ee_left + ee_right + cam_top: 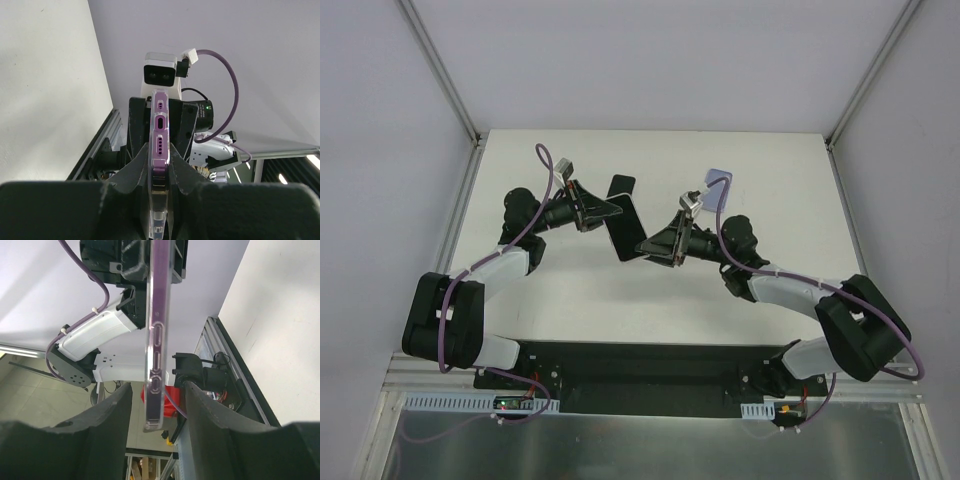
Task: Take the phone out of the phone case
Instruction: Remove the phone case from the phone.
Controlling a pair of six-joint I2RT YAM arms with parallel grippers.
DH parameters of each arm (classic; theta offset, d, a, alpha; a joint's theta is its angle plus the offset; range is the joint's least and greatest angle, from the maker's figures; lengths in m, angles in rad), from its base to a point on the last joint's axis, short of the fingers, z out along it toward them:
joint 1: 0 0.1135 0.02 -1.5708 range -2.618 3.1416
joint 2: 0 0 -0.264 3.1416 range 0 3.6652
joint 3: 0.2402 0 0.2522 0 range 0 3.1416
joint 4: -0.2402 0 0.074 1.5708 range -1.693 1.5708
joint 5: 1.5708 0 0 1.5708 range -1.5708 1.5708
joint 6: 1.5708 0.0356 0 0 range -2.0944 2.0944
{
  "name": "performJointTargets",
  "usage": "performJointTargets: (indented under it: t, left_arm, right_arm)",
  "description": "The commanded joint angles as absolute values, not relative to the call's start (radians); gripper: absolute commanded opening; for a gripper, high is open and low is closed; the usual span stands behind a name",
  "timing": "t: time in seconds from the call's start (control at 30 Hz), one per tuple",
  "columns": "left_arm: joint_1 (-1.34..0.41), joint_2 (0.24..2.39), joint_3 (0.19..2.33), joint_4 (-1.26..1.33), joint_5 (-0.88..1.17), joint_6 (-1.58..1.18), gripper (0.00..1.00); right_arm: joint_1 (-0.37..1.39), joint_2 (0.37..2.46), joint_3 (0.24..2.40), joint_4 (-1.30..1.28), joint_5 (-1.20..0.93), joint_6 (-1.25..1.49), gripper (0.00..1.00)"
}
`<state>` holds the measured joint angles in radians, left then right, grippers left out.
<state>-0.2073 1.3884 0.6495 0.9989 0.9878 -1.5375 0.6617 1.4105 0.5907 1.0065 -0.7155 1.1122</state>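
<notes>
Purple phone [160, 122] is sitting fully inside a clear phone case [152, 420]; the pair is hanging edge-on in mid-air, its port end and side buttons showing; the left gripper [159, 155] is clamping both broad faces.

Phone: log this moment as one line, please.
left gripper: shut on phone | right gripper: open, straddling phone | phone case: on

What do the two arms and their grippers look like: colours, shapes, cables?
The left arm and right arm have black joints and white link covers. The left gripper and right gripper are black, with broad tapering fingers. A purple cable loops to each wrist camera.
</notes>
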Motion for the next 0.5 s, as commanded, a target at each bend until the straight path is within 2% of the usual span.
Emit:
performJointTargets:
  t: [0.0,0.03,0.17,0.23,0.37,0.47]
  left_arm:
    - [-0.19,1.365,0.649,1.1,1.008,-1.557,0.0]
    - [-0.19,1.365,0.647,1.1,1.011,-1.557,0.0]
    - [-0.19,1.367,0.647,1.103,1.011,-1.559,0.0]
    - [-0.19,1.364,0.647,1.103,1.008,-1.562,0.0]
    - [-0.19,1.361,0.647,1.104,1.008,-1.563,0.0]
    - [-0.19,1.359,0.649,1.108,1.008,-1.568,0.0]
  right_arm:
    - [0.634,1.356,0.586,1.075,-0.723,1.115,0.49]
    - [0.634,1.353,0.584,1.077,-0.723,1.117,0.47]
    - [0.635,1.362,0.603,1.08,-0.735,1.117,0.32]
    - [0.64,1.373,0.629,1.078,-0.749,1.118,0.33]
    - [0.678,1.413,0.675,1.078,-0.787,1.114,0.46]
    - [0.707,1.433,0.693,1.08,-0.79,1.109,0.47]
